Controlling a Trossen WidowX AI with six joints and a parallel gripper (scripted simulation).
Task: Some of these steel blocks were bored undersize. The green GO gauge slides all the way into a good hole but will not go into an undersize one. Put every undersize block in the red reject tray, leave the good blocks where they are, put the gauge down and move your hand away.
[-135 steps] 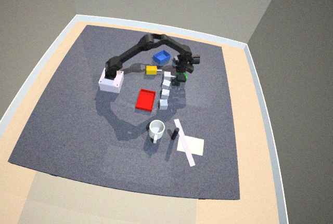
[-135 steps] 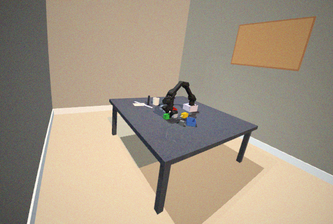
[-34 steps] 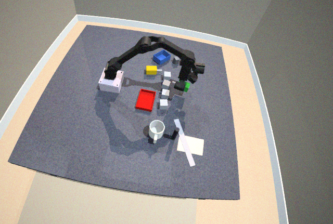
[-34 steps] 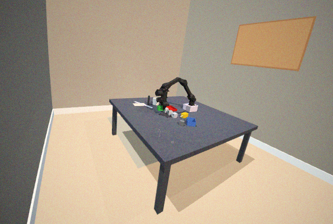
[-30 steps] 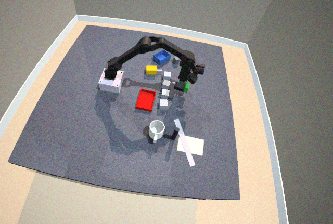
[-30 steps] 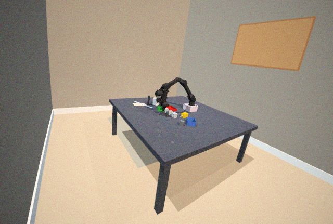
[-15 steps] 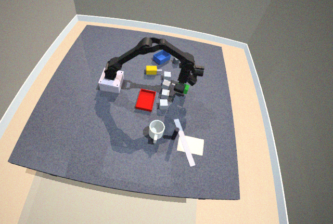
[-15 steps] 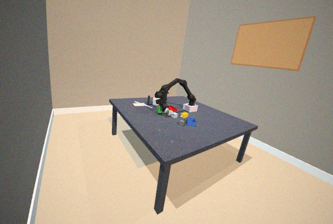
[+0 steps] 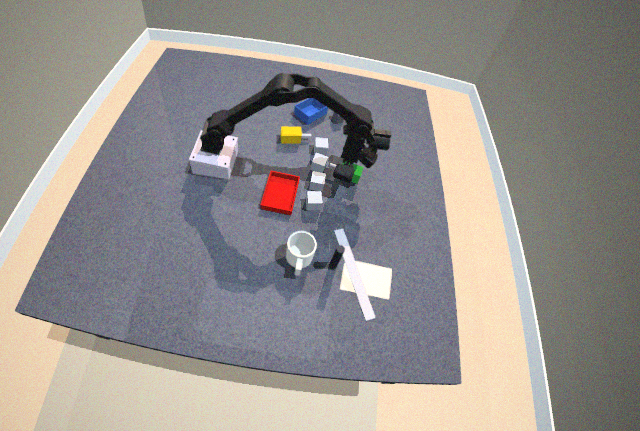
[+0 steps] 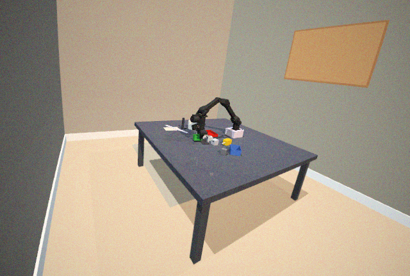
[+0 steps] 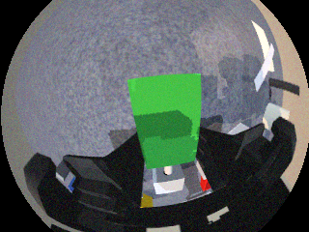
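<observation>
The green GO gauge [image 9: 357, 173] [image 10: 196, 138] [image 11: 166, 97] is in the gripper [image 9: 348, 173] [image 10: 201, 135] [image 11: 170, 150], whose fingers are closed on it about half open. Its pale pin points toward the arm's base [image 9: 214, 166] [image 10: 234, 132]; whether its tip is inside a bore I cannot tell. Just beside the gripper, on the base side, four steel blocks [image 9: 317, 180] [image 10: 214, 141] [image 11: 169, 187] stand in a row on the counter [image 9: 155, 261] [image 10: 264, 160] [image 11: 87, 72]. Beyond that row from the gripper lie the red reject tray [image 9: 279, 192] [image 10: 211, 133] [image 11: 205, 185] and a yellow gauge [image 9: 291, 134] [image 10: 227, 141] [image 11: 146, 201], apart from each other. Farther from the gripper, past the yellow gauge's end of the row, sits a blue tray [image 9: 310, 111] [image 10: 236, 150] [image 11: 71, 186] with a grey block [image 9: 337, 117] [image 10: 223, 151] near it. Well away from the gripper, past the row's opposite end, are a white mug [image 9: 301, 249] [image 10: 190, 124] [image 11: 275, 113], an upright black cylinder [image 9: 336, 257] [image 10: 182, 123] [image 11: 285, 87] and a pale strip [image 9: 356, 281] [image 11: 264, 68] lying across a cream sheet [image 9: 379, 281] [image 10: 170, 129].
</observation>
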